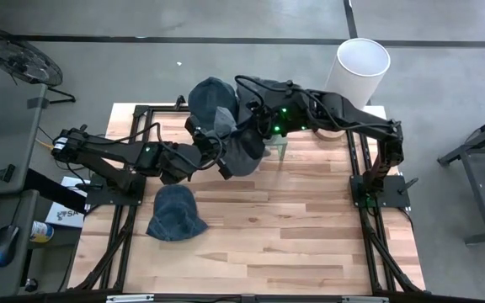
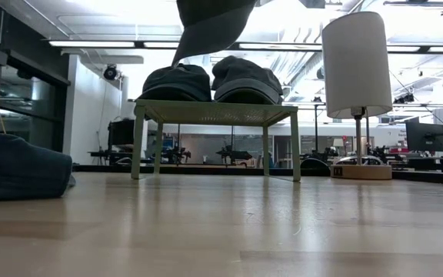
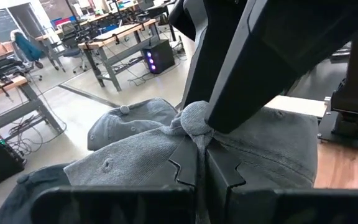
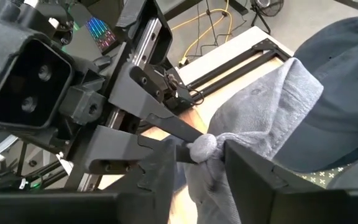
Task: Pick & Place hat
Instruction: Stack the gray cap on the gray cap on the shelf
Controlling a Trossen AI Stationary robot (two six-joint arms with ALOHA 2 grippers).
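A grey-blue hat (image 1: 241,151) hangs in the air between both arms, over the table's middle; the low view shows it at the top (image 2: 210,27). My left gripper (image 1: 222,162) comes from the left and is shut on it. My right gripper (image 1: 247,137) comes from the far right and is part open around the same bunch of cloth. Two more hats (image 2: 177,83) (image 2: 246,79) sit on a small green stand (image 2: 215,112) at the far edge. Another hat (image 1: 175,212) lies flat on the table near the left. My left gripper pinches a gathered fold of the hat's cloth (image 3: 197,149) between its two fingers, coming about level from the table's left. The hat is lifted clear of the table and hangs slack around the fingers. My right gripper has the knot-like bunch of cloth (image 4: 204,148) between its two fingers, right beside the left gripper's fingertips (image 4: 178,132). It slants down from the far right. The rest of the hat (image 4: 272,106) drapes beyond and below the fingers.
A white lamp (image 1: 362,67) stands at the far right corner beside the green stand. The black frame rails (image 1: 365,181) run along the table's sides. Bare wood (image 1: 293,227) lies in the near half to the right of the lying hat.
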